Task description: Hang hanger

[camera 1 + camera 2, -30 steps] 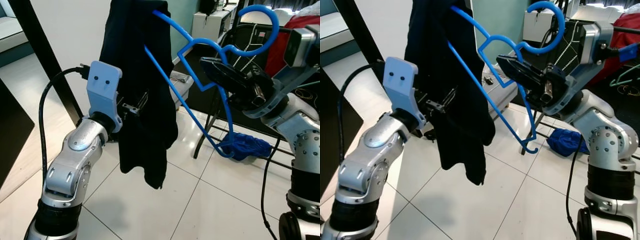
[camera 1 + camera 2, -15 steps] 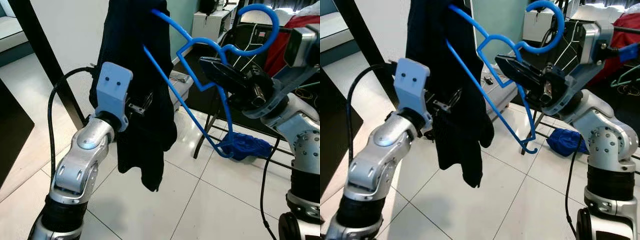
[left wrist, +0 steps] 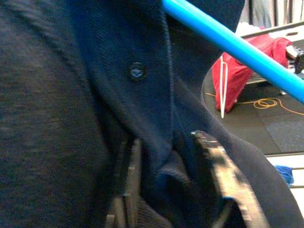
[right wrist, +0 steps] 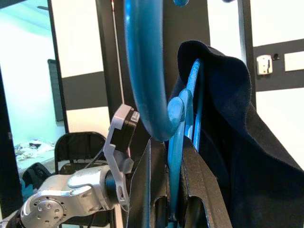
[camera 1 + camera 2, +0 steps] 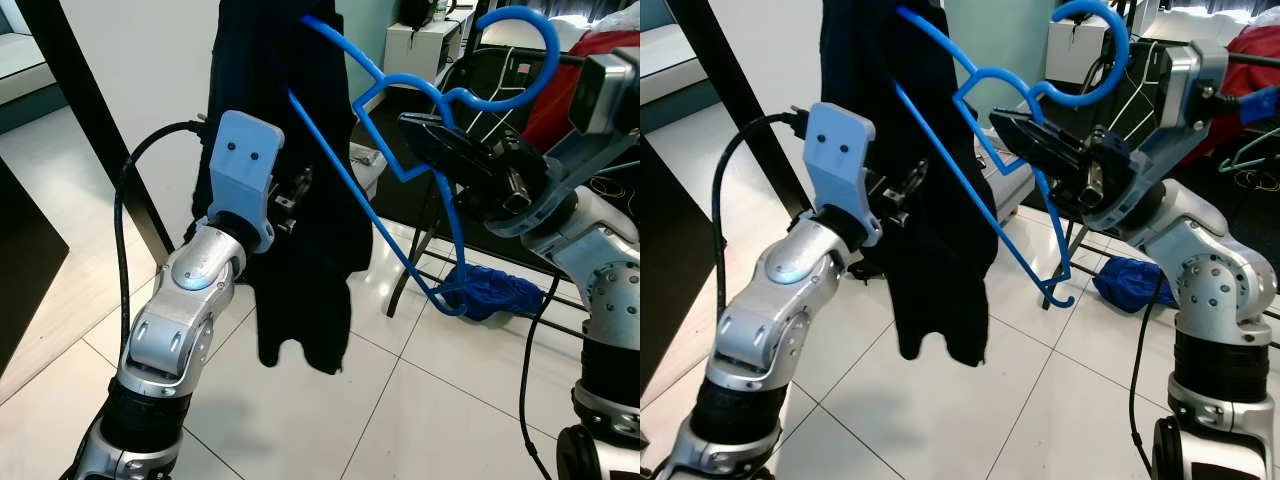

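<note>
A blue plastic hanger (image 5: 345, 170) is held up in front of me, its hook (image 4: 145, 71) uppermost. My right gripper (image 5: 415, 128) is shut on its neck just below the hook. A dark navy garment (image 5: 300, 270) drapes over the hanger's left arm and hangs down toward the floor. At mid-height on that garment my left gripper (image 5: 295, 195) is open, with its fingers (image 3: 128, 180) apart at the cloth. The hanger's blue bar (image 3: 228, 40) crosses just above the left gripper.
White tile floor lies below. A black slanted post (image 5: 95, 110) stands at the left. Behind the right arm are a black metal frame (image 5: 420, 240), a blue cloth (image 5: 495, 290) on the floor, a red garment (image 5: 555, 100) and a white cabinet (image 5: 420, 45).
My left arm has risen and swung right toward the hanger, pushing against the cloth with open fingers; the garment's hem now hangs further right. The right gripper and hanger have stayed put.
</note>
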`<state>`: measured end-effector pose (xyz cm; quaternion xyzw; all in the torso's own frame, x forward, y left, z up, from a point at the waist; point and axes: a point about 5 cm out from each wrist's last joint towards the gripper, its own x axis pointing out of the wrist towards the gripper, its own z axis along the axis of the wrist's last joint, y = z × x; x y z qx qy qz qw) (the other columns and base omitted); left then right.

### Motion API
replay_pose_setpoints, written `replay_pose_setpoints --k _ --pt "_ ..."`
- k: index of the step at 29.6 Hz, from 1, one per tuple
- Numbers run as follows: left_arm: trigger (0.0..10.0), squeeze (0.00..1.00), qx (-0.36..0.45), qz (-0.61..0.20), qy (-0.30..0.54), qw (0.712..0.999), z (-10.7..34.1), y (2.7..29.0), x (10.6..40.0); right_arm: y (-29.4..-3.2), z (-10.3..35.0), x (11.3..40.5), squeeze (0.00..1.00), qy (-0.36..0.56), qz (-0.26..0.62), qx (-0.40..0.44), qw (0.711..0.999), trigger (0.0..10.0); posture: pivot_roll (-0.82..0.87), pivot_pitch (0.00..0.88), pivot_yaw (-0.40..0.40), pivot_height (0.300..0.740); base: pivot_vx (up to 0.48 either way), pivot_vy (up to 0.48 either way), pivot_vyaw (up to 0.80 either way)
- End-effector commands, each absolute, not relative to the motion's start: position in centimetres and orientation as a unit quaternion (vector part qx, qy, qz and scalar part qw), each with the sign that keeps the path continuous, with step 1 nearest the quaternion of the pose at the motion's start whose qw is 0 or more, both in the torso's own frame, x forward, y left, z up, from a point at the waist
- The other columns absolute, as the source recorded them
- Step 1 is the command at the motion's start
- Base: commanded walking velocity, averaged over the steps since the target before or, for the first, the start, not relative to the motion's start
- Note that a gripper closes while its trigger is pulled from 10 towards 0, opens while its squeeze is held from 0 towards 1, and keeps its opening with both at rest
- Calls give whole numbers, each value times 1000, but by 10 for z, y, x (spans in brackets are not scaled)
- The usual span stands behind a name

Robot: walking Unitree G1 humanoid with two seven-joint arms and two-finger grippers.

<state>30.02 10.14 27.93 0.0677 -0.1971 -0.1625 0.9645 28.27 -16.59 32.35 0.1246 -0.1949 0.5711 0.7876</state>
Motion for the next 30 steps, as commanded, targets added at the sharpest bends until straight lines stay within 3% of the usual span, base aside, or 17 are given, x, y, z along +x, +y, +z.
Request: replay_pose_setpoints --k 1,10,11,15,21,26,30 --pt "0 0 83 -141 -204 965 283 112 302 -164 323 284 0 -199 563 113 794 10000 -99 71 46 740 0 0 0" --pt "0 0 105 -121 -205 965 284 129 302 -169 316 296 0 -189 508 108 833 10000 -89 74 41 740 0 0 0" --pt "157 0 115 -121 -202 965 281 134 300 -172 315 300 0 -187 487 105 847 10000 -89 74 41 740 0 0 0" --pt "471 0 124 -117 -197 966 278 139 298 -177 314 305 0 -185 472 103 856 10000 -83 75 38 740 0 0 0" --pt "118 0 130 -112 -192 966 276 143 296 -178 312 306 0 -177 474 99 857 10000 -83 77 36 740 0 0 0" --pt "667 0 133 -121 -202 963 279 139 295 -174 299 307 0 -143 485 81 859 10000 -83 76 30 740 0 0 0" --pt "1412 0 150 -146 -214 954 281 131 293 -148 262 292 0 -52 558 55 827 10000 -77 75 26 740 0 0 0"
